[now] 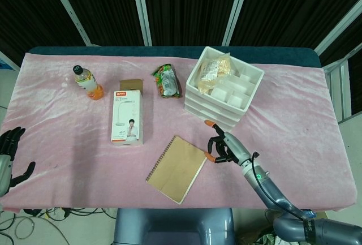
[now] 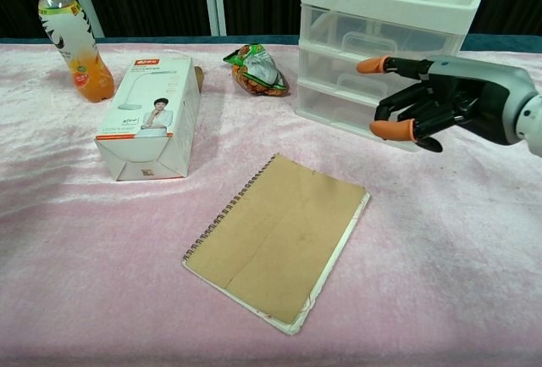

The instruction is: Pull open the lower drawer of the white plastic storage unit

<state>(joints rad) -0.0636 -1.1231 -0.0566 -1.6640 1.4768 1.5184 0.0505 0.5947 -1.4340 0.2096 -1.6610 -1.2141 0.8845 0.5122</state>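
The white plastic storage unit (image 1: pixel 222 89) (image 2: pixel 383 28) stands at the back right of the table, with three closed clear drawers and an open top tray of small items. Its lower drawer (image 2: pixel 339 110) is closed. My right hand (image 1: pixel 222 146) (image 2: pixel 423 104) hovers just in front of the unit at the height of the lower drawers. Its fingers are spread and orange-tipped, and it holds nothing and touches nothing. My left hand (image 1: pixel 10 157) hovers open at the table's front left edge, far from the unit.
A brown spiral notebook (image 1: pixel 177 168) (image 2: pixel 279 237) lies in front of the unit. A white lamp box (image 1: pixel 127 116) (image 2: pixel 151 117), a snack packet (image 1: pixel 167 81) (image 2: pixel 257 70) and a juice bottle (image 1: pixel 87 82) (image 2: pixel 74 39) sit to the left on the pink cloth.
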